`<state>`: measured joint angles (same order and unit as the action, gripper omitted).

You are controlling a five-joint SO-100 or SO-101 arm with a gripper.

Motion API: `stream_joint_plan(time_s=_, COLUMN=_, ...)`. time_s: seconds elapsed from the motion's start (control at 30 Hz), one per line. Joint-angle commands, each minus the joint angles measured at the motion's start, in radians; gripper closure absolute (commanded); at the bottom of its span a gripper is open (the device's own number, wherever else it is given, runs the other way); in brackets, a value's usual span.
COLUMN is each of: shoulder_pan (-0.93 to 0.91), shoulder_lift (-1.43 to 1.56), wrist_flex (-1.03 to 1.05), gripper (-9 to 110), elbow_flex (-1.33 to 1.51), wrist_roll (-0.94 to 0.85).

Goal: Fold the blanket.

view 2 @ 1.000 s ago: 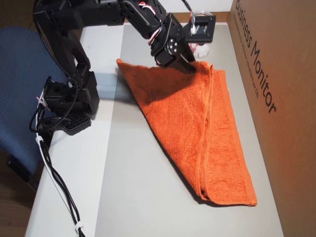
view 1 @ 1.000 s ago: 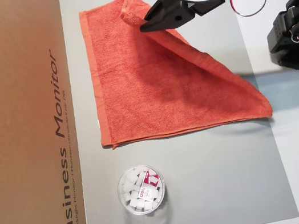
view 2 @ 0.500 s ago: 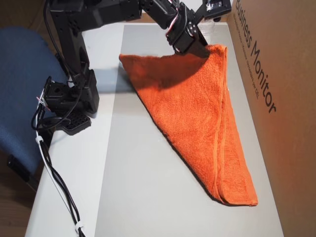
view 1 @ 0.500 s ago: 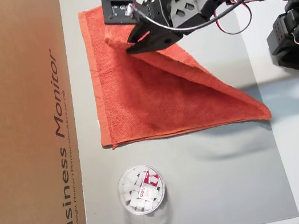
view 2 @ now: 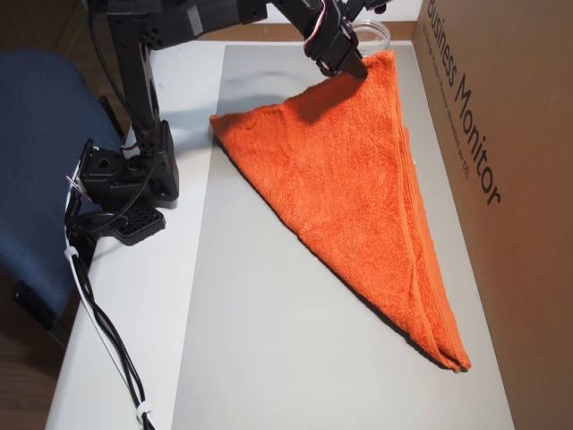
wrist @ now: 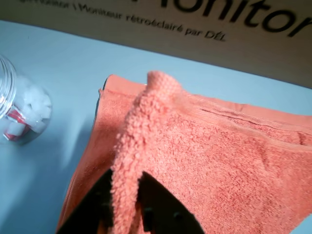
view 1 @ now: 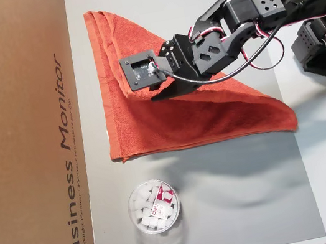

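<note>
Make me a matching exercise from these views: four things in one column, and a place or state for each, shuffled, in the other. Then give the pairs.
Things:
1. blanket
2. gripper
3. clear tub
4. cardboard box

Places or states:
A. holds small white pieces
B. stands along the grey mat's edge, printed "Business Monitor"
C. lies folded in a triangle, one corner lifted
D. shut on a towel corner

Pairs: 1-C, 2-D, 3-A, 4-B

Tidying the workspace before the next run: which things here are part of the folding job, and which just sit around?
In the job:
- the orange blanket
- the pincer, shut on a raised blanket corner

Just lying about:
- the clear tub of white pieces
- the cardboard monitor box
- the grey mat underneath
</note>
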<state>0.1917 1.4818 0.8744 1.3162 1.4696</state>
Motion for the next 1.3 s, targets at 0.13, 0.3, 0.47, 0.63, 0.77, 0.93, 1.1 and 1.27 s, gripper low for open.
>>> stream_joint_plan(time_s=0.13, shoulder_pan=0.011, shoulder_lift=-0.055, wrist_flex=-0.017, gripper=102, elbow_flex=-0.051, wrist_roll=-0.003)
stream_joint_plan(time_s=0.3, shoulder_pan=0.018, shoulder_lift=-0.127, wrist_flex=-0.046, gripper=102, elbow_flex=-0.055, wrist_roll=0.005)
stream_joint_plan(time_s=0.47, shoulder_pan=0.032, shoulder_lift=-0.206, wrist_flex=-0.160, gripper=102, elbow_flex=-0.055, wrist_roll=0.000)
stream_joint_plan(time_s=0.63, shoulder_pan=0.037, shoulder_lift=-0.267, wrist_flex=-0.247, gripper=102, elbow_flex=-0.057, wrist_roll=-0.002)
stream_joint_plan(time_s=0.77, shoulder_pan=0.038, shoulder_lift=-0.313, wrist_flex=-0.316, gripper=102, elbow_flex=-0.057, wrist_roll=-0.003)
stream_joint_plan(time_s=0.93, shoulder_pan=0.034, shoulder_lift=-0.380, wrist_flex=-0.370, gripper=102, elbow_flex=-0.098, wrist_roll=-0.003)
stream_joint_plan(time_s=1.1, shoulder_pan=0.028, shoulder_lift=-0.466, wrist_flex=-0.370, gripper=102, elbow_flex=-0.193, wrist_roll=-0.003)
stream_joint_plan(time_s=1.27, shoulder_pan=0.031, shoulder_lift=-0.525, wrist_flex=-0.370, gripper=101, elbow_flex=-0.239, wrist_roll=0.011)
